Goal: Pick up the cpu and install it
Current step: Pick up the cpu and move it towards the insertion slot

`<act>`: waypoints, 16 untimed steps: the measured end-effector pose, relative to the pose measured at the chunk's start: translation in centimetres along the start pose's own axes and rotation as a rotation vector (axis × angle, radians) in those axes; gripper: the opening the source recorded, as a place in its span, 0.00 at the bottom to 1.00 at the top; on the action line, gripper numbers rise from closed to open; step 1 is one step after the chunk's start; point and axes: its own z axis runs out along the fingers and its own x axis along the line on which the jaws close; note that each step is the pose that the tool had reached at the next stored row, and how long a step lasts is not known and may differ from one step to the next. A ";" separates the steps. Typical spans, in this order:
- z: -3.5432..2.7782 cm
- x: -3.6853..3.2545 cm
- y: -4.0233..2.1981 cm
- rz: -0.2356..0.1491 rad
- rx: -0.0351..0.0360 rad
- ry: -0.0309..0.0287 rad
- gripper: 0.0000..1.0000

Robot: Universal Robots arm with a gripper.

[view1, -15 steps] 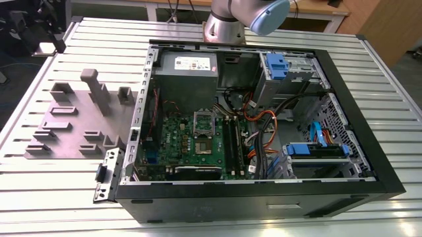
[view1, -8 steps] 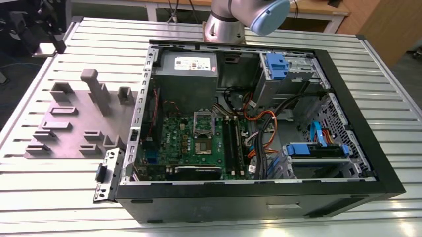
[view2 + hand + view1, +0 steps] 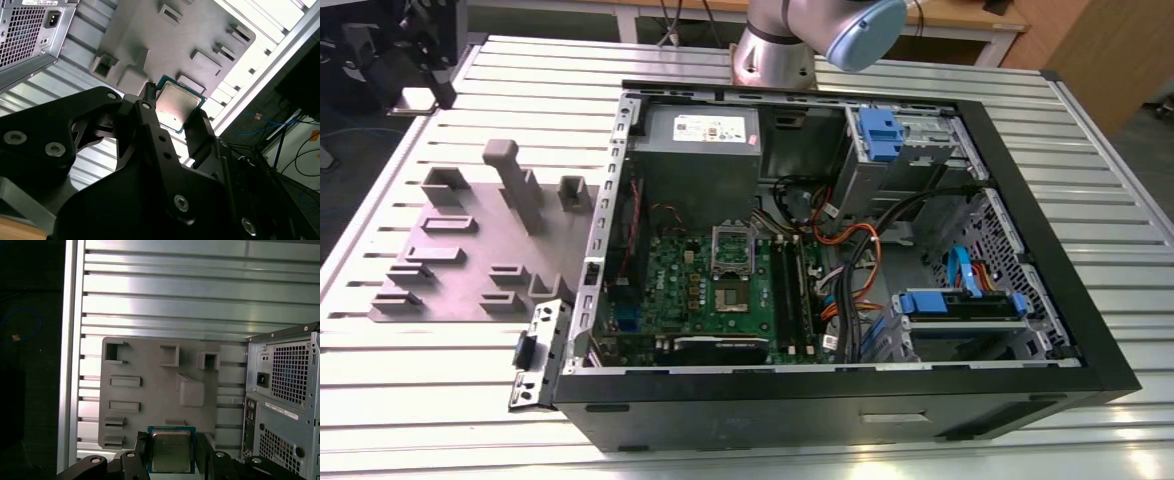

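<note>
Over the grey tray [image 3: 150, 360], both wrist views show the claw [image 3: 174, 112] clamped on the cpu [image 3: 171, 451]; the exterior view shows the open case [image 3: 854, 395].

Exterior view looks down on the open black computer case [image 3: 787, 410]; both wrist views sit closer over the grey moulded plate [image 3: 467, 262] [image 3: 150, 35] [image 3: 150, 367] at its 9 o'clock.
</note>
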 end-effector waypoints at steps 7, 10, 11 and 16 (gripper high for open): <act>0.00 -0.13 0.00 0.000 0.0000 0.0000 0.47; 0.00 -0.22 -0.01 0.000 0.0000 0.0000 0.47; 0.00 -0.26 -0.01 0.000 0.0000 0.0000 0.47; 0.00 -0.39 -0.01 0.000 0.0000 -0.0001 0.47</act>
